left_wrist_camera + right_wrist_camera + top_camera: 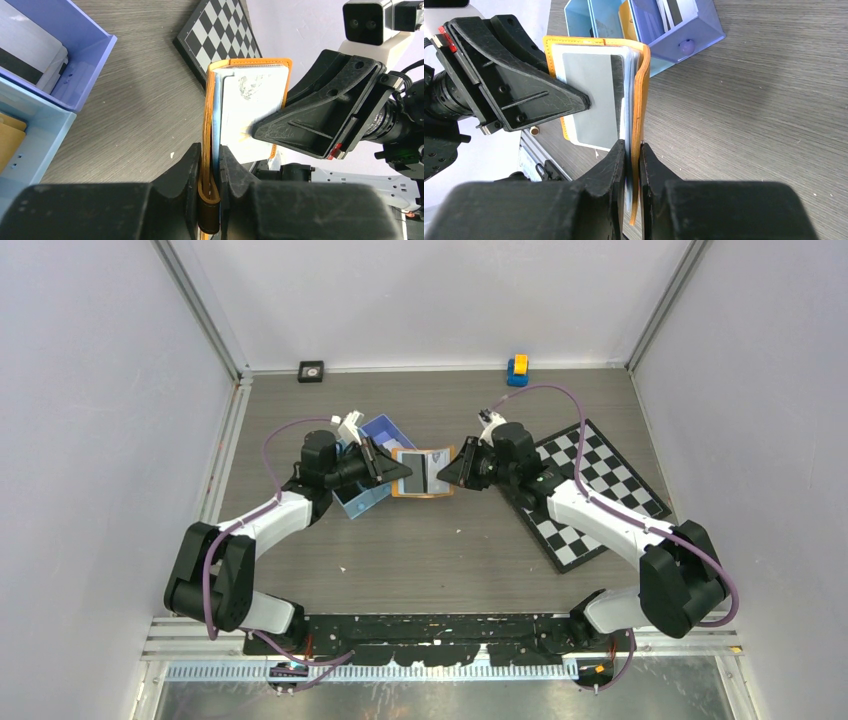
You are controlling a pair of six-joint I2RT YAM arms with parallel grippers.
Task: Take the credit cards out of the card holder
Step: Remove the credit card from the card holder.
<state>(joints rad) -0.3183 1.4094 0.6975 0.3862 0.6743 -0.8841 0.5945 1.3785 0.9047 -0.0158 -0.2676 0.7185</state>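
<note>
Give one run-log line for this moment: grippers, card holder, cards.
left gripper: shut on card holder | right gripper: shut on card holder | card holder: open | credit cards: inside

The light is bright and even, coming down from overhead, so the table carries only faint, soft shadows under the arms. The pale walls look flat and slightly washed out. Seen from above, the edges splay outward, wide-angle style. Up close, the white card nearly blows out, its print barely readable. The black left gripper in the foreground is dark and a little soft. The card holder is crisp.
</note>
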